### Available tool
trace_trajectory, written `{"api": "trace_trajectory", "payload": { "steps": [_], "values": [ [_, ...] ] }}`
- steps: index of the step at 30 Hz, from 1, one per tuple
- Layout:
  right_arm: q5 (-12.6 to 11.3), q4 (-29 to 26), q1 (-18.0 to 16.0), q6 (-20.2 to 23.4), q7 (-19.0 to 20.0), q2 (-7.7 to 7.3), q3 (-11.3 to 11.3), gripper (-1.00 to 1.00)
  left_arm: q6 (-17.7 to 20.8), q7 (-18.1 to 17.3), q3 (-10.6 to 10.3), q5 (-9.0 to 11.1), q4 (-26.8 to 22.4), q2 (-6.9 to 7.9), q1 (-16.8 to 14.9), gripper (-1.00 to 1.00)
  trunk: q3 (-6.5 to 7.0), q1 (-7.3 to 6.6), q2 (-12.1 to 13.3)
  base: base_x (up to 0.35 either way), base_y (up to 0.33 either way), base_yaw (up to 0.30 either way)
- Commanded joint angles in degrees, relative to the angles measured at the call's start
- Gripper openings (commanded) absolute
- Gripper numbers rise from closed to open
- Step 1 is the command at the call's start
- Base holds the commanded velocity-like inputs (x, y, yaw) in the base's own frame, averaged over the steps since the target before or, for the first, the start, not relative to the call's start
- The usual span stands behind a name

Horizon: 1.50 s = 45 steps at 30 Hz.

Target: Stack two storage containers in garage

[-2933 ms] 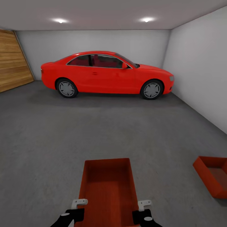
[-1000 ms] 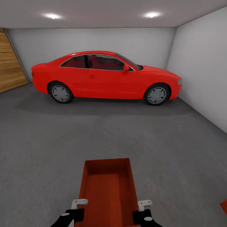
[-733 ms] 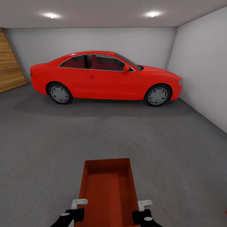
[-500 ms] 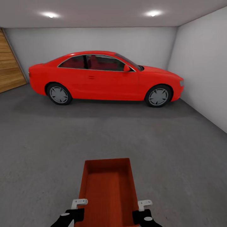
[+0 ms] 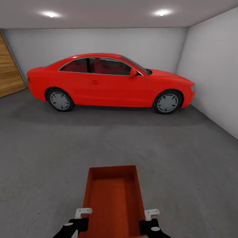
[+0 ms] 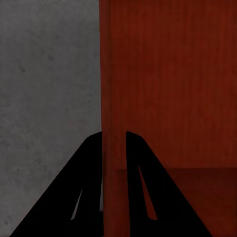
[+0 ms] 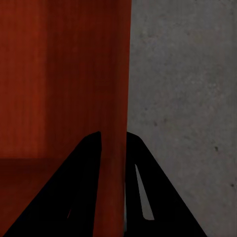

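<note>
Carrying the storage container (image 5: 114,201) out front, low and level over the garage floor (image 5: 43,158): the left gripper (image 6: 114,143) has its two fingers pinched either side of the thin left wall, the right gripper (image 7: 112,143) is clamped the same way on the right wall. Both hold near the end closest to the robot, so most of the bin juts forward past the fingertips.

That is the risk. Thin plain walls, narrow grips, a long overhang: any jolt from the base could let the far end droop or a wall slide out from between the fingers. If one arm drifts outward, the wall could flex and pop free. The red car (image 5: 109,81) stands well ahead of the grippers, across open concrete, so driving straight on too far could bump it.

Hard to read: the container's near end and both wrists are cut off at the head view's lower edge, and its underside is hidden.
</note>
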Motion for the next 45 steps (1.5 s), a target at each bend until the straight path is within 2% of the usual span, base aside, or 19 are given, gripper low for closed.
{"api": "trace_trajectory", "payload": {
  "steps": [1, 21, 45],
  "values": [
    [-1.46, 1.33, -0.07, -0.24, -0.29, -0.70, -0.23, -1.00, 0.34, 0.55, -0.77, -0.57, -0.38, 0.15, 0.00, -1.00, -0.06, 0.01, -0.04, 0.056, 0.000, 0.000],
    [-1.49, 1.32, -0.06, -0.24, -0.29, -0.78, -0.31, -1.00, 0.30, 0.55, -0.77, -0.57, -0.40, 0.13, 0.00, -1.00, -0.06, 0.01, -0.04, 0.003, 0.000, -0.010],
    [-1.48, 1.36, -0.06, -0.16, -0.29, -0.73, -0.32, -1.00, 0.39, 0.55, -0.77, -0.57, -0.33, 0.13, 0.00, -1.00, -0.06, 0.01, -0.04, 0.000, 0.000, -0.274]
  ]
}}
